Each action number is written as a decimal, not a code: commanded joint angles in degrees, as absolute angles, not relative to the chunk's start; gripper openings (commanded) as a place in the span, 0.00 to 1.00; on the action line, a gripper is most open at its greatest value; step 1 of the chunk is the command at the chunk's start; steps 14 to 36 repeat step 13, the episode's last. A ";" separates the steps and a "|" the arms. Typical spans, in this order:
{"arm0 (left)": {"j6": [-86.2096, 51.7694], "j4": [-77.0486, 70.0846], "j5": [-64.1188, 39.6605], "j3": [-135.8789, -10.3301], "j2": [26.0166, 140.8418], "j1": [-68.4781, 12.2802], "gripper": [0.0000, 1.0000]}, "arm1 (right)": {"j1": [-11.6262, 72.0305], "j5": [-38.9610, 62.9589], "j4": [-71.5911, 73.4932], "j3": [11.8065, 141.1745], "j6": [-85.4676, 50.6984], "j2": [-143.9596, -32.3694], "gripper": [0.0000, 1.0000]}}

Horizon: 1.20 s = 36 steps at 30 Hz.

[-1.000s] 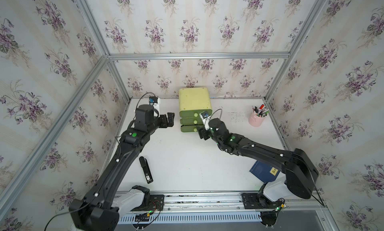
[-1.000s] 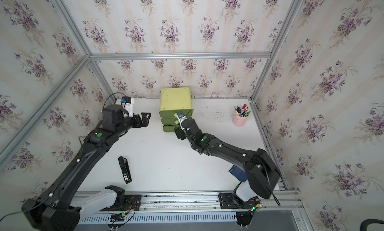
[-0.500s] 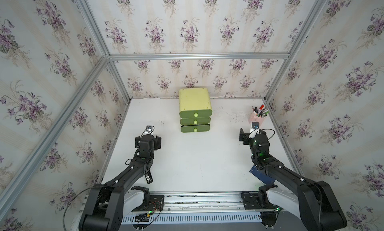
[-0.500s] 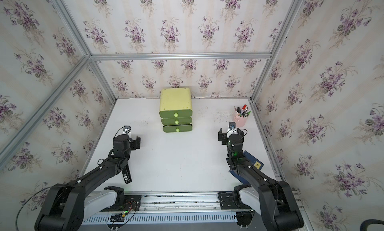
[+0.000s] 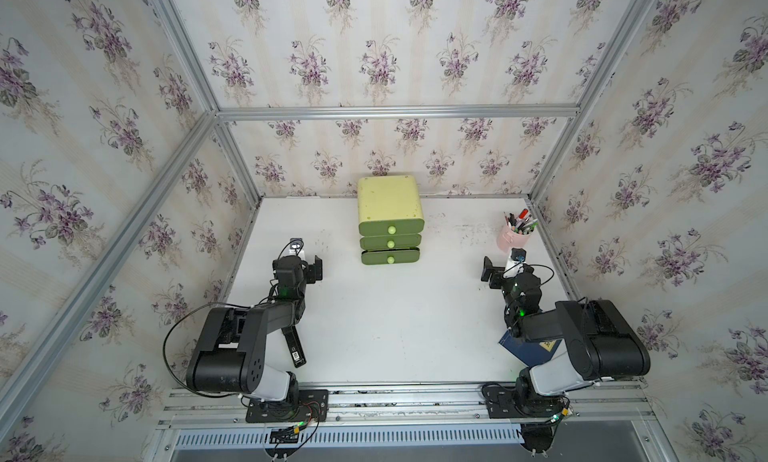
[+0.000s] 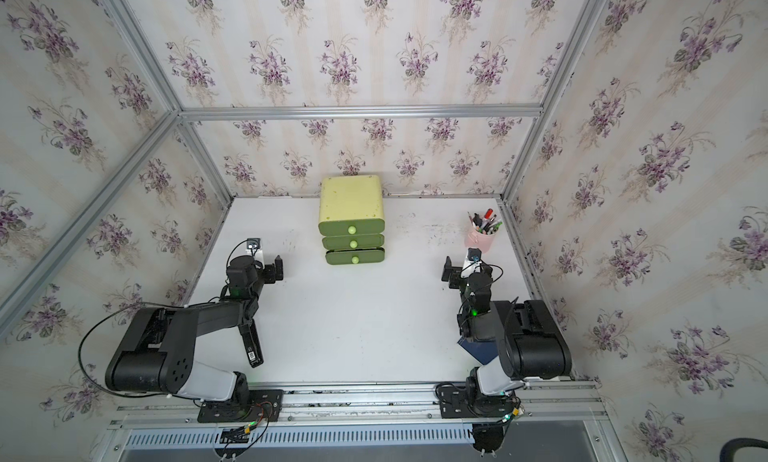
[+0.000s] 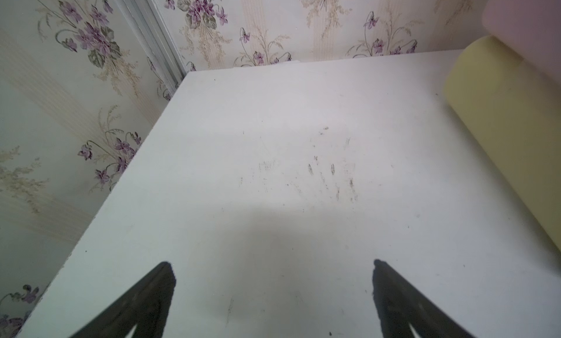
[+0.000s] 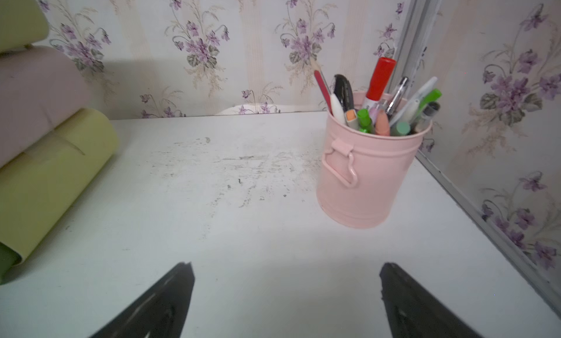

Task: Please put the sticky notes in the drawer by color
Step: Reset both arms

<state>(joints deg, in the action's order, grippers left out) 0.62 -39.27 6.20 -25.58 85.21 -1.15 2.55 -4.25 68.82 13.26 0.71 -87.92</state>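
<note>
Currently no sticky notes in view; the drawer (image 5: 390,200) shows its bottom face slightly open, the upper 2 shut. Left claw (image 7: 271,265) and right claw (image 8: 285,265) gape empty, either side of the drawer, well apart from it. Notes likely light, floppy: pinch an edge. Drawer likely light: pull by knob (image 5: 390,244).

Near the table's (image 5: 395,335) front right corner, the right arm covers most of the dark blue booklet (image 5: 525,352). The drawer (image 7: 513,133) runs off the picture's edge in both wrist views; its fronts hide the inside.
</note>
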 commanded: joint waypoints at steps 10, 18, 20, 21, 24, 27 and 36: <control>0.88 -38.80 5.36 -25.86 85.21 -1.41 1.00 | 2.37 -2.98 70.86 13.69 -0.74 -88.08 1.00; 0.91 -38.80 5.36 -25.92 85.20 -1.42 1.00 | 2.35 -3.02 71.05 13.38 -0.62 -87.72 1.00; 0.91 -38.80 5.36 -25.92 85.20 -1.42 1.00 | 2.35 -3.02 71.05 13.38 -0.62 -87.72 1.00; 0.91 -38.80 5.36 -25.92 85.20 -1.42 1.00 | 2.35 -3.02 71.05 13.38 -0.62 -87.72 1.00; 0.91 -38.80 5.36 -25.92 85.20 -1.42 1.00 | 2.35 -3.02 71.05 13.38 -0.62 -87.72 1.00; 0.91 -38.80 5.36 -25.92 85.20 -1.42 1.00 | 2.35 -3.02 71.05 13.38 -0.62 -87.72 1.00; 0.91 -38.80 5.36 -25.92 85.20 -1.42 1.00 | 2.35 -3.02 71.05 13.38 -0.62 -87.72 1.00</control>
